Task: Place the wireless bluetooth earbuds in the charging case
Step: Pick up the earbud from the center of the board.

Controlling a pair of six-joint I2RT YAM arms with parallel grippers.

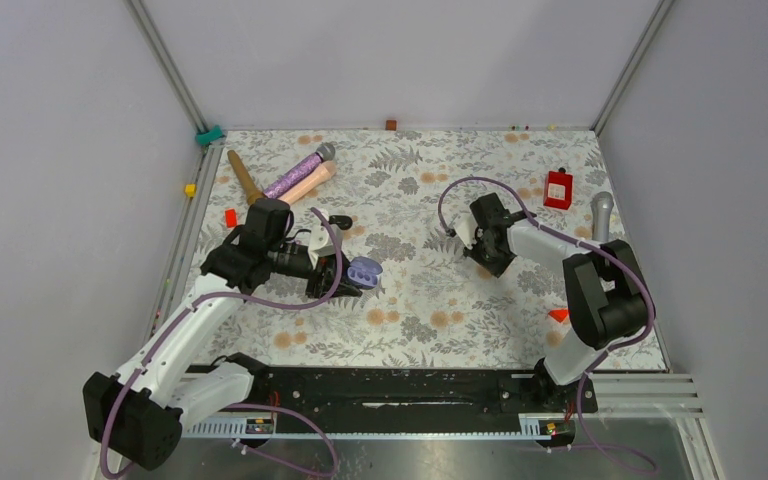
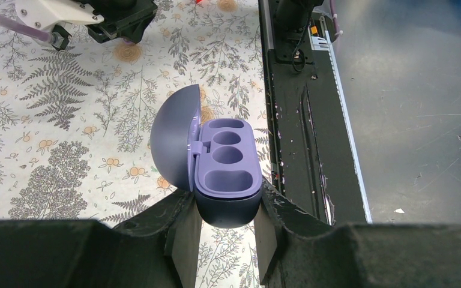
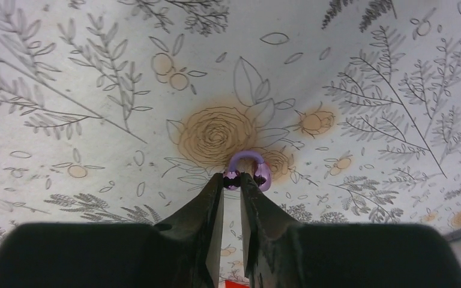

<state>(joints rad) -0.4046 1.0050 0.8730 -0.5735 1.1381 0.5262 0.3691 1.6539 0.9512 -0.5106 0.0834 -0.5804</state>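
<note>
Ok, left gripper (image 2: 226,231) is clamped on the charging case (image 2: 228,165), fingers (image 2: 183,234) on either side of its rounded base. Case is purple, with the lid hinged wide open to the left in the wrist view and the tray facing the camera. Its four recesses show bare plastic. From above, the case (image 1: 364,270) sits left of centre at the front of the left gripper (image 1: 345,275), over the floral cloth (image 1: 430,300). It's held well clear of the cloth.

Right gripper (image 3: 235,180) is down at the cloth, tips pinched in on a purple earbud (image 3: 258,174). Only a narrow gap shows between the fingers (image 3: 207,222). Part of the bud sits between the tips and the rest bulges out past the right-hand one. Bud lies just beside an orange flower print (image 3: 213,135). From above, the right gripper (image 1: 484,250) is right of centre, well apart from the case.

Elsewhere on the cloth:
- Far left: a brown stick (image 1: 243,175), a glittery purple microphone (image 1: 298,173) and a pink microphone (image 1: 312,183), the last two lying side by side.
- Far right: a silver-headed microphone (image 1: 601,213) with a red box (image 1: 558,188) near it.
- Just beyond the left wrist: a small black item (image 1: 340,221), too small to identify.
- Near the right arm's base: an orange wedge (image 1: 558,315).
</note>
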